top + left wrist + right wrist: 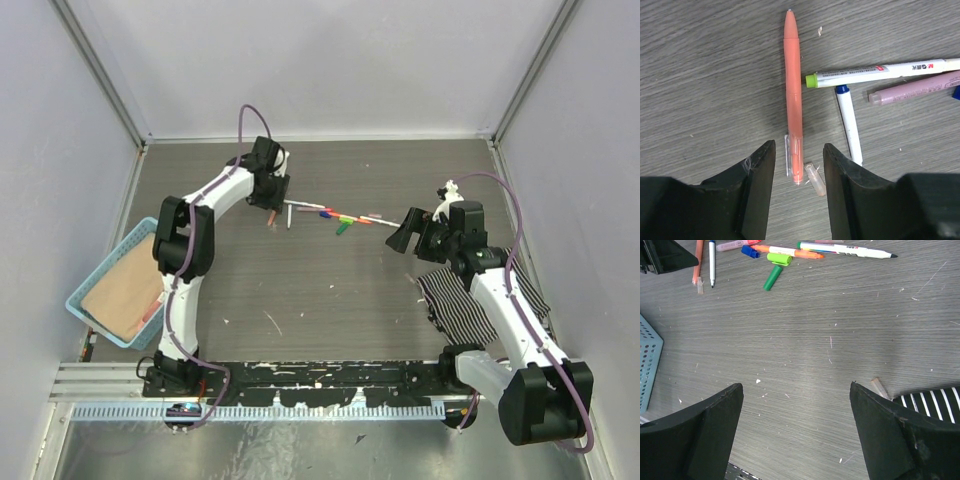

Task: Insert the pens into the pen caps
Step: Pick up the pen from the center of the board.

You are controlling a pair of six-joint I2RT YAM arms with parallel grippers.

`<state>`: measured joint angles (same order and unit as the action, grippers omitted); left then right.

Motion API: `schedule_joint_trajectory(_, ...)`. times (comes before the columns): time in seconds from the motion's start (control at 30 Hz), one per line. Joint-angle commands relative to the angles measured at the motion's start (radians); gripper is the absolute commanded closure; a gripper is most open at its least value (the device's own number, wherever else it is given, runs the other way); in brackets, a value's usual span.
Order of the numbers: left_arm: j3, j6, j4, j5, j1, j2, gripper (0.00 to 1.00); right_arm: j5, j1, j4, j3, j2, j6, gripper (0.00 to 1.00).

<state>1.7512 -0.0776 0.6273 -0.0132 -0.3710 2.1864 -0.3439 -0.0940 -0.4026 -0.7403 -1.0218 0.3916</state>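
In the left wrist view my left gripper [797,167] is open, its jaws straddling the lower end of an all-orange pen [793,85] and a small clear cap [815,178] lying beside it; neither finger touches them. To the right lie a white pen with a green end [880,72], a white pen with a blue tip [849,122] and a pinkish pen [915,89]. From above, the pens [330,215] lie in a row between my left gripper [272,207] and my right gripper [405,237]. My right gripper [795,386] is open over bare table, with a green cap [773,277], a lime cap [779,259] and a blue cap [750,251] far ahead.
A blue basket [78,300] holding a tan sheet sits at the left table edge. A striped cloth [480,300] lies under the right arm. Another clear cap [879,386] rests by the right finger, next to the cloth's edge [930,400].
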Motion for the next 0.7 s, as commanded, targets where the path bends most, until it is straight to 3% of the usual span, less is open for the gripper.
schedule_joint_trajectory(0.0,0.069,0.022,0.034,0.005,0.003,0.043,0.51,-0.023,0.004,0.045,0.005,0.002,-0.006,0.08)
schedule_joint_trajectory(0.67,0.126,0.032,0.067,0.064,0.002,0.123,0.56,-0.023,0.004,0.035,0.007,0.006,0.009,0.08)
